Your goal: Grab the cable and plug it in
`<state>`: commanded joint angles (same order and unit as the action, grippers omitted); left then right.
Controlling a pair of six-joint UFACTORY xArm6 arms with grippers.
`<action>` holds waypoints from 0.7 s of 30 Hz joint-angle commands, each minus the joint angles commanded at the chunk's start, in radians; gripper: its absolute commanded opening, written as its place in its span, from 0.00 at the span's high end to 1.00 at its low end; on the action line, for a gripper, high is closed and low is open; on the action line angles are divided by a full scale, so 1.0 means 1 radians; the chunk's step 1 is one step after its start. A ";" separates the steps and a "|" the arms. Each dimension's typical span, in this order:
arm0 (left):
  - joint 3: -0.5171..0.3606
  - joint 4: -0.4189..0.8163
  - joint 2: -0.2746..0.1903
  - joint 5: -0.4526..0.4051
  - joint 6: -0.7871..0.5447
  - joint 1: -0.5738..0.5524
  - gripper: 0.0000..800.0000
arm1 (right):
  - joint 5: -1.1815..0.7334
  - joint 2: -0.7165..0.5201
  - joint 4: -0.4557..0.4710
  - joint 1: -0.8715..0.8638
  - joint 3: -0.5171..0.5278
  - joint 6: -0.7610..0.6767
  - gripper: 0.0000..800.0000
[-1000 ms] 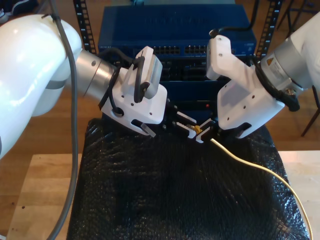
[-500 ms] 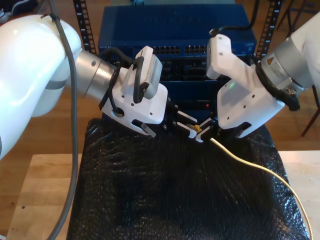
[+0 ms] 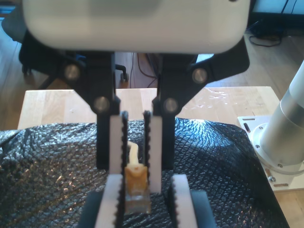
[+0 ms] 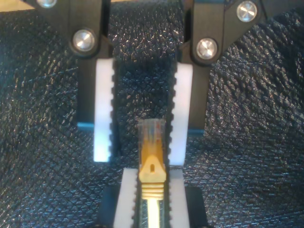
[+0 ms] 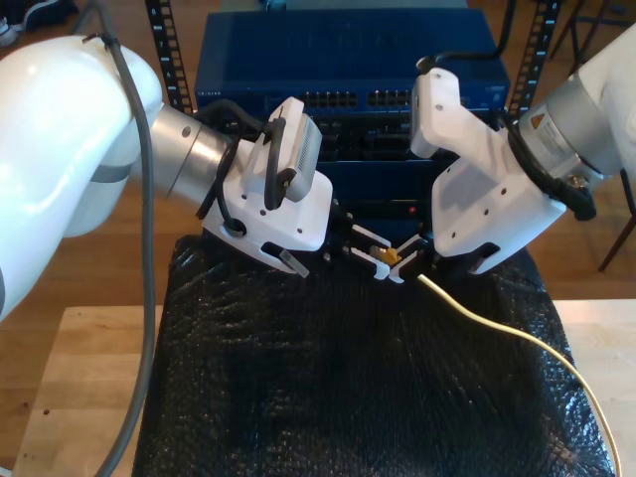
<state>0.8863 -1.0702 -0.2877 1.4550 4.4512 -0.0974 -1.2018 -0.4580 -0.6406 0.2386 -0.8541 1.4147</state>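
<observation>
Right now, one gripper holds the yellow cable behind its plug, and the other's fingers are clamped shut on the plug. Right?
No. The fingers of my second gripper stand open beside the plug, as the second wrist view shows. My first gripper does hold the cable.

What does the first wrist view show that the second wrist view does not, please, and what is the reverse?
The first wrist view adds the pale wooden table and a white arm base beyond the sheet. The second wrist view adds the clear plastic plug tipping the thin yellow network cable, between the open jaws of my second gripper. Both show the black bubble-wrap sheet, the cable's yellow boot, and my first gripper shut on it.
</observation>
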 joint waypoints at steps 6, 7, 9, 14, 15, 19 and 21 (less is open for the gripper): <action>-0.002 0.000 -0.002 0.000 -0.002 0.002 0.96 | 0.000 0.000 -0.002 0.000 0.000 0.000 0.99; -0.002 0.000 -0.002 0.000 0.000 0.002 0.97 | 0.000 0.000 0.000 0.000 0.000 0.000 0.98; -0.003 0.000 -0.002 0.000 -0.002 0.002 0.99 | 0.000 0.000 -0.002 0.000 0.000 0.000 0.98; -0.003 0.000 -0.005 0.000 0.000 0.002 1.00 | 0.002 -0.002 -0.002 0.000 0.000 0.000 0.97; -0.003 0.000 -0.005 0.000 0.000 0.002 1.00 | 0.002 -0.002 -0.002 0.000 0.000 -0.002 0.95; -0.003 0.000 -0.006 0.000 0.000 0.002 1.00 | 0.000 -0.002 -0.003 0.000 0.000 -0.003 0.73; -0.003 0.000 -0.006 0.000 0.000 0.002 1.00 | 0.000 -0.002 -0.006 -0.002 0.000 -0.003 0.61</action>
<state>0.8832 -1.0702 -0.2938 1.4550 4.4512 -0.0959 -1.2018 -0.4595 -0.6467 0.2371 -0.8541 1.4116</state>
